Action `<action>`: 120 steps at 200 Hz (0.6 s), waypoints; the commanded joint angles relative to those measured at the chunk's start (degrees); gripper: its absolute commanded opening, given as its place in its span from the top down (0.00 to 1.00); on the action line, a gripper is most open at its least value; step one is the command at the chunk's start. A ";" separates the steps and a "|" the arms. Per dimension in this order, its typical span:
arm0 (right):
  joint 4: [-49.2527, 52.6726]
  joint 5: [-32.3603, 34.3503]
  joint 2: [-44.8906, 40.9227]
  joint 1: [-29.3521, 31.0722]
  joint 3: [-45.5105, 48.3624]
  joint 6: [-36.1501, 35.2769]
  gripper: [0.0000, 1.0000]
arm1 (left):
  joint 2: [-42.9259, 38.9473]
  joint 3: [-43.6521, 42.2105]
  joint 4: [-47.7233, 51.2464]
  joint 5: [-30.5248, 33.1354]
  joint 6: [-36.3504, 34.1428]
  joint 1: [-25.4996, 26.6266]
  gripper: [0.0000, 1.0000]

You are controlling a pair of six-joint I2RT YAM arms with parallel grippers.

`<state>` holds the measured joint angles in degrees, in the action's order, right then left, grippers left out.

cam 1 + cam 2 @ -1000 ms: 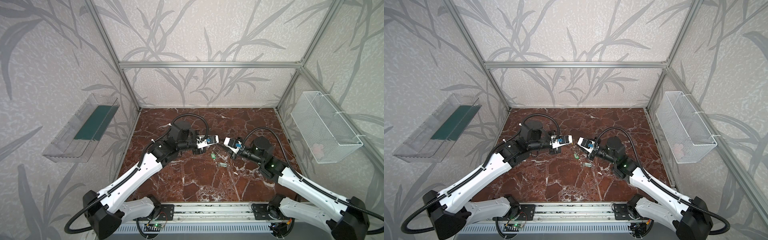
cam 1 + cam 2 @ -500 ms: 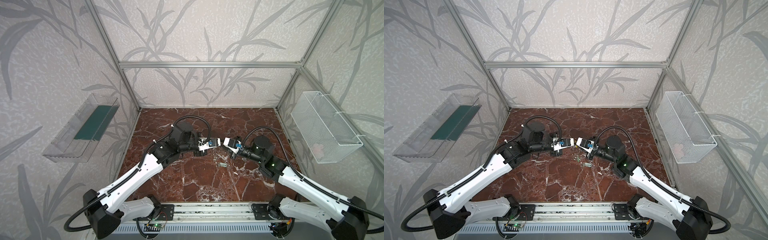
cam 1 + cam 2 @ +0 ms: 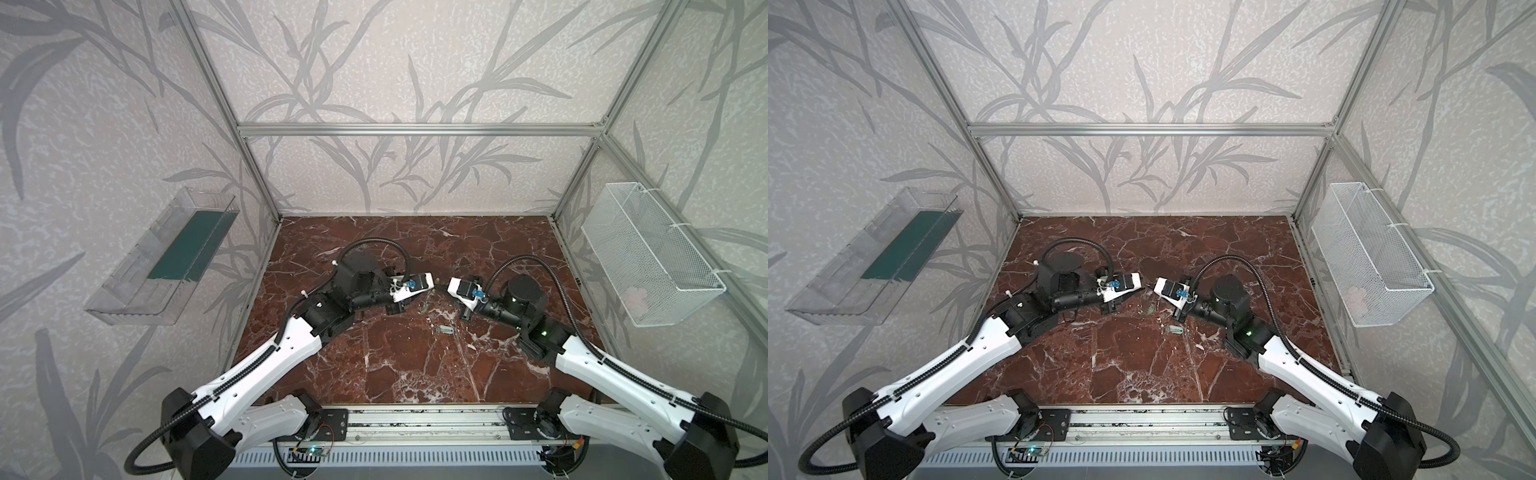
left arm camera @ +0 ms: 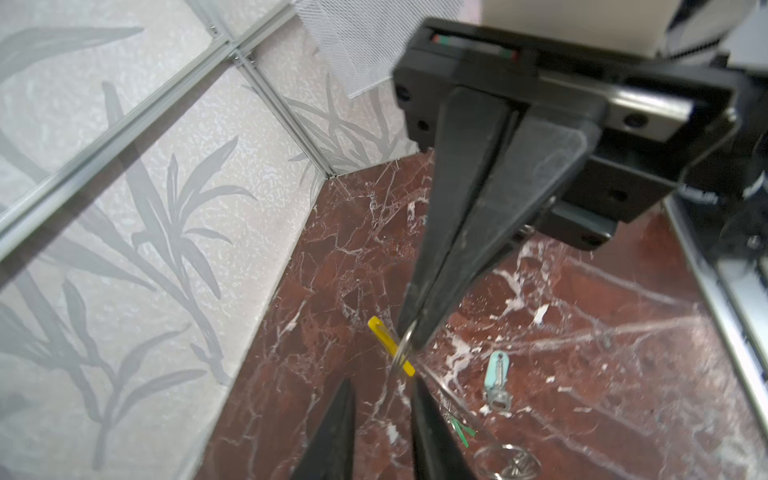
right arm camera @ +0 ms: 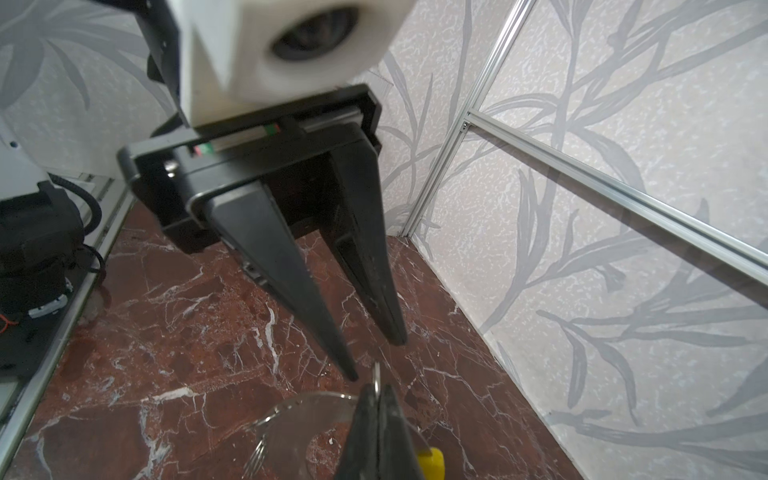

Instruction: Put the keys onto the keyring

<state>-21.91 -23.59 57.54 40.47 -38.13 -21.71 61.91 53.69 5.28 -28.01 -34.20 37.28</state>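
- the red marble tabletop (image 3: 374, 365) spreads under both arms, whose tools meet tip to tip near its middle
- the right gripper (image 4: 409, 337) is clamped on the thin wire of the keyring (image 4: 390, 345), holding it clear of the marble
- the left gripper (image 5: 376, 358) has its fingers parted and empty, just beside that wire
- the keyring hangs between the two tools, yellow segment next to the right fingertips
- one pale-green key (image 4: 496, 380) lies flat on the marble; a second key (image 4: 509, 461) seems to lie near it, blurred

Robot test cell, lab-type: aluminium-extrusion frame (image 3: 415, 129) w/ leaf-print wall panels (image 3: 374, 62), marble-pattern base plate (image 3: 395, 365). Left arm (image 3: 266, 365) and right arm (image 3: 615, 374) on front rail (image 3: 415, 428). Wire basket (image 3: 652, 257), clear bin (image 3: 158, 266) on the side walls.
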 commanded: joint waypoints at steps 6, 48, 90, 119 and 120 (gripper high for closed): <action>-13.56 -2.58 0.25 -0.65 2.25 8.77 1.00 | -3.48 -8.28 -22.22 -5.98 16.36 -4.45 0.64; -20.07 -4.90 3.04 -0.82 2.84 12.51 1.00 | -3.73 -11.62 -27.95 -12.20 22.44 -5.03 0.67; -24.05 -7.05 4.81 -0.85 2.00 13.53 1.00 | -4.17 -13.26 -30.95 -14.13 25.11 -4.95 0.66; -24.66 -7.42 5.38 -0.91 1.82 13.89 1.00 | -3.56 -12.85 -32.15 -15.14 25.87 -4.86 0.66; -24.71 -7.42 5.39 -0.87 1.83 13.93 1.00 | -3.51 -12.88 -32.21 -15.14 25.90 -4.85 0.66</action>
<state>-41.76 -29.61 62.61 39.75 -35.64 -9.19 58.89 41.08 -23.07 -40.60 -10.83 32.21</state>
